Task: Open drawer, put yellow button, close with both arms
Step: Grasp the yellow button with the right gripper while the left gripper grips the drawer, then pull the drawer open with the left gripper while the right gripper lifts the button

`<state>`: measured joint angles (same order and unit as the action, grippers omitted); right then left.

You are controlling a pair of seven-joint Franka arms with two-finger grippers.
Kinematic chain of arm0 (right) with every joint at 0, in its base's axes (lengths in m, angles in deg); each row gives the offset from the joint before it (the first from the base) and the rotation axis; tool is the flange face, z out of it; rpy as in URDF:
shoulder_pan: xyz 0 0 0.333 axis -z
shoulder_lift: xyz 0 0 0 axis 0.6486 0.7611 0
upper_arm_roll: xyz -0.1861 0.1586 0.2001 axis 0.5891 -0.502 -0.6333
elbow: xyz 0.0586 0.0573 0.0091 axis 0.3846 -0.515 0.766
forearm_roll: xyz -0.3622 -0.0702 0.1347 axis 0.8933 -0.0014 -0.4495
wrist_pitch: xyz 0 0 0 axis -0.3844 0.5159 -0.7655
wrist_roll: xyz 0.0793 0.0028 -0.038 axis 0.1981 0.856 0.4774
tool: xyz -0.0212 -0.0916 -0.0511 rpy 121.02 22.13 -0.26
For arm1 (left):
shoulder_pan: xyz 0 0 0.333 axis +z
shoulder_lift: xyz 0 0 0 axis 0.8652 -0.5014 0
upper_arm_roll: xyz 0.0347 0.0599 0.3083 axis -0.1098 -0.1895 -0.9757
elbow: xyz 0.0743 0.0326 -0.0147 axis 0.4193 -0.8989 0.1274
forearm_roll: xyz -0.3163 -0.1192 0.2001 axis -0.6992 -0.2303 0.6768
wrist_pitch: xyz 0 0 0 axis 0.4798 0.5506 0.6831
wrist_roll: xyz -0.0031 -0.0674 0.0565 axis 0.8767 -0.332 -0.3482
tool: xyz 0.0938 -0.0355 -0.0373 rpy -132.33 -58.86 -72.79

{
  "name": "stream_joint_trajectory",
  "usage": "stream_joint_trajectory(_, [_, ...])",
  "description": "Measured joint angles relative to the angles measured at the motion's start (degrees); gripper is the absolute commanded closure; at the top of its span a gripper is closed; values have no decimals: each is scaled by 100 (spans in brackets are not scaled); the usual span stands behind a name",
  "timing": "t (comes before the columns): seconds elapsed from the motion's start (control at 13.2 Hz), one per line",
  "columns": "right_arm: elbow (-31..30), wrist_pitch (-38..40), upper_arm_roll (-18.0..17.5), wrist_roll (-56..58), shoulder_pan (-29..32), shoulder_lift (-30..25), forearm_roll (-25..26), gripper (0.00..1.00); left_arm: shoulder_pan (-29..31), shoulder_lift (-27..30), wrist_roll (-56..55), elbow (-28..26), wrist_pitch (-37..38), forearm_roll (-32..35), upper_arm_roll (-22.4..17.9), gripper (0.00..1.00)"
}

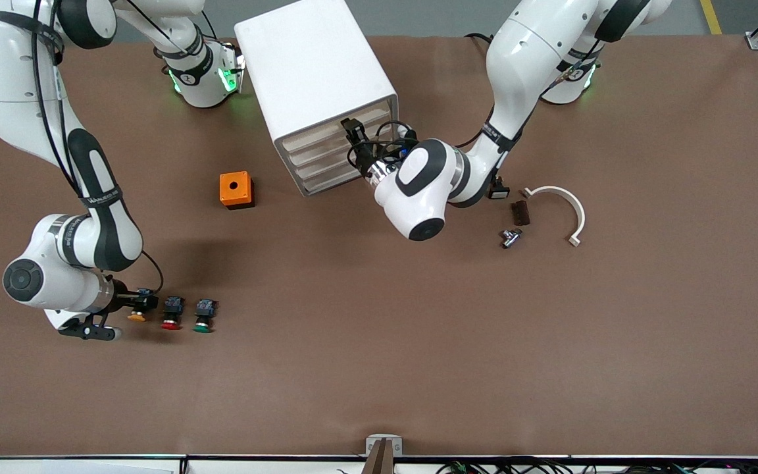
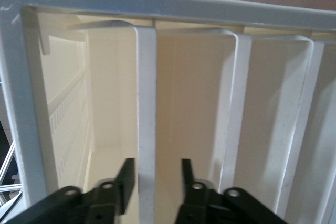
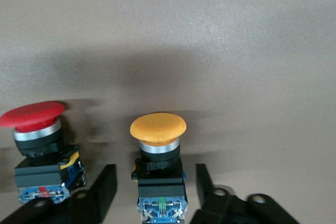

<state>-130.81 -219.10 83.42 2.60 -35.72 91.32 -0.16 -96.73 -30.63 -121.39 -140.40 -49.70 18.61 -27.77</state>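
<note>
The yellow button (image 1: 137,316) (image 3: 157,129) lies on the brown table near the right arm's end, at the end of a row of three buttons. My right gripper (image 1: 145,303) (image 3: 155,167) is low over it, open, one finger on each side of its black-and-blue body with a gap on both sides. The white cabinet (image 1: 313,66) stands farther from the front camera. Its top drawer (image 1: 329,126) is pushed in. My left gripper (image 1: 351,133) (image 2: 156,162) is open at the cabinet's front and straddles that drawer's white front lip (image 2: 147,103), one finger close against it, the other apart.
A red-capped button (image 1: 172,315) (image 3: 32,124) and a green-capped one (image 1: 203,317) lie beside the yellow one. An orange cube with a hole (image 1: 235,189) sits near the cabinet. A white curved clamp (image 1: 566,204), a brown block (image 1: 520,212) and a metal part (image 1: 510,237) lie toward the left arm's end.
</note>
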Motion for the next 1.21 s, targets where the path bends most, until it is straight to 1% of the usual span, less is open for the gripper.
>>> stream_joint_trajectory(0.08, [0,-9,0,1,0,0,0,55,10,-2,0,3,39,-59,1,100])
stream_joint_trajectory(0.38, [-4,-61,5,102,9,0,0,60,87,-3,8,59,75,-81,-35,100])
stream_joint_trajectory(0.45, [-5,-74,7,163,17,2,0,65,166,-4,12,102,72,-71,-73,100])
stream_joint_trajectory(0.68, [-5,-80,9,202,22,1,-2,90,685,-27,123,320,65,24,-151,98])
stream_joint_trajectory(0.75, [-5,-80,9,202,22,1,-6,95,890,-54,221,406,65,57,-159,98])
stream_joint_trajectory(0.91, [0,-81,10,202,23,1,-9,98,1175,-119,479,531,61,58,-161,96])
stream_joint_trajectory(0.98, [15,-101,10,202,22,2,-9,99,1221,-149,565,574,36,57,-160,94])
stream_joint_trajectory(1.06, [55,-117,10,202,19,-1,-9,100,1222,-175,628,598,-14,57,-160,81])
stream_joint_trajectory(1.21, [181,-49,9,212,15,-66,-8,100,1215,-200,708,611,-86,56,-160,33])
